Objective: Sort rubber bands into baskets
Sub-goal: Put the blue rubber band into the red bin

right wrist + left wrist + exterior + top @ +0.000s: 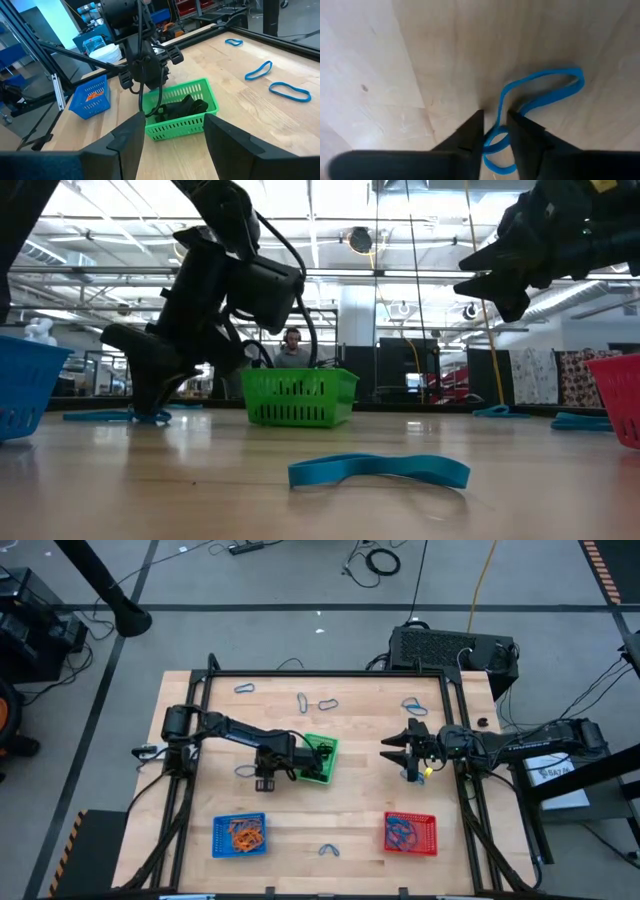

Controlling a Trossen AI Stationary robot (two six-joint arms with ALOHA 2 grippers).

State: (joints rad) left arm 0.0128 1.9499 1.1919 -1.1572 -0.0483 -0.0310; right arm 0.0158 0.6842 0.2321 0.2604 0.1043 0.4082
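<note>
My left gripper [262,780] points down at the table just left of the green basket [322,759]. Its fingers are a narrow gap apart, on either side of a strand of a blue rubber band [540,90] lying flat on the wood. The gripper also shows in the low view [150,402]. The green basket holds black bands [181,107]. The blue basket [240,834] holds orange bands and the red basket [411,832] holds blue ones. My right gripper [392,751] hovers open and empty right of the green basket, above the table. My left gripper comes from above, pointing down, with its fingertips [476,131] at the table. One strand of the blue band [496,131] lies between the fingers. I cannot tell whether the fingers touch it.
Loose blue bands lie near the far edge [245,689], [326,704], [413,705] and near the front edge [329,850]. A black metal frame [205,680] borders the work area. A person [292,348] sits far behind the table.
</note>
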